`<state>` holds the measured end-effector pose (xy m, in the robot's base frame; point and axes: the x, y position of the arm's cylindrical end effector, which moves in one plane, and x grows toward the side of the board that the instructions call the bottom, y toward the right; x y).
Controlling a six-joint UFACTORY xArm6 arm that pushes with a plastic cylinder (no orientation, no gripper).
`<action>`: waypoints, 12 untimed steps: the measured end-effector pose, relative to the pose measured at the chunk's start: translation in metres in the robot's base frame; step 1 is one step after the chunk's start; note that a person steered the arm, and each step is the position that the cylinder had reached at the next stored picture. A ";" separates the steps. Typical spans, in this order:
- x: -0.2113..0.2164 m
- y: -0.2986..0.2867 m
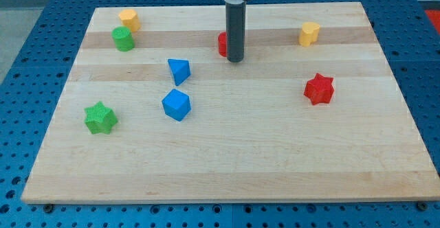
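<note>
My tip (235,59) stands on the board near the view's top centre, at the end of the dark rod. It touches or nearly touches a red block (222,44), which is mostly hidden behind the rod's left side. A blue triangular block (179,71) lies to the lower left of the tip. Below that one sits a blue cube (176,104). A red star (319,88) lies to the lower right.
A yellow block (128,18) and a green cylinder (123,39) sit at the top left. A green star (100,117) lies at the left. Another yellow block (309,33) sits at the top right. The wooden board (227,166) rests on a blue perforated table.
</note>
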<state>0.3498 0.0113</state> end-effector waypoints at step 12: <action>0.028 -0.026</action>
<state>0.3775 -0.0149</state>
